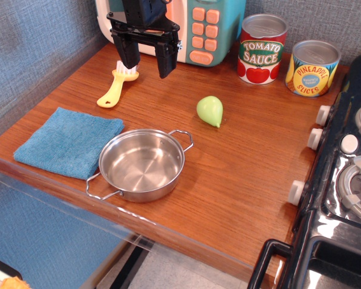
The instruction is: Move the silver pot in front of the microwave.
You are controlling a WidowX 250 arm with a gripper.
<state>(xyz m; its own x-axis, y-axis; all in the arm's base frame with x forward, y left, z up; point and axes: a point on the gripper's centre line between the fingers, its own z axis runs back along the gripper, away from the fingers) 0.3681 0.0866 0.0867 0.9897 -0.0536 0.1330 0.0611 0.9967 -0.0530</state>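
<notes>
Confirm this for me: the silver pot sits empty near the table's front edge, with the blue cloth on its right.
Not quite. In the observation.image view the silver pot is empty near the front edge of the table, but the blue cloth lies on its left, not right.

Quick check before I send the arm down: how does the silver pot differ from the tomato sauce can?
The silver pot is wide, shallow and open-topped with two wire loop handles; the tomato sauce can is narrower, taller, closed on top and has no handles. The pot is bare steel; the can wears a red label. The pot sits near the table's front edge, the can at the back. Both are round and upright.
</notes>
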